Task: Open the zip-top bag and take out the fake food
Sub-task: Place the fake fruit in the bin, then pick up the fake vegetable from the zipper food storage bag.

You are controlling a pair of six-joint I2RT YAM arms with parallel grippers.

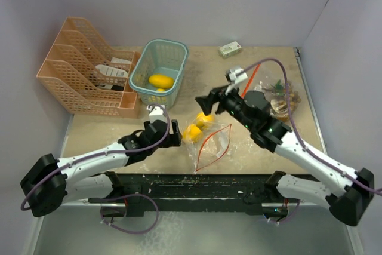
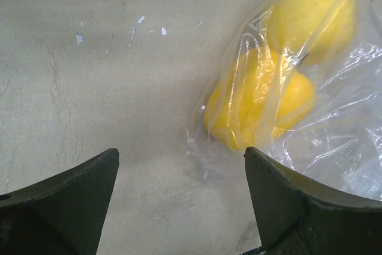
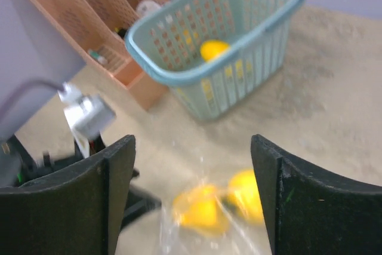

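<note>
A clear zip-top bag (image 1: 213, 143) with a red zip line lies on the table. Two glossy yellow fruits (image 1: 197, 127) sit inside its far left corner; they show in the left wrist view (image 2: 268, 97) and, blurred, in the right wrist view (image 3: 203, 210). My left gripper (image 1: 175, 134) is open and empty, low at the table just left of the bag's corner. My right gripper (image 1: 206, 104) is open and empty, held above the fruits. Two yellow fruits lie in the teal basket (image 1: 156, 94). A second clear bag (image 1: 280, 97) with brownish pieces lies at the right.
A peach file rack (image 1: 83, 70) stands at the back left beside the basket. A small white-green box (image 1: 230, 48) lies near the back wall. Grey walls close the table at the back and right.
</note>
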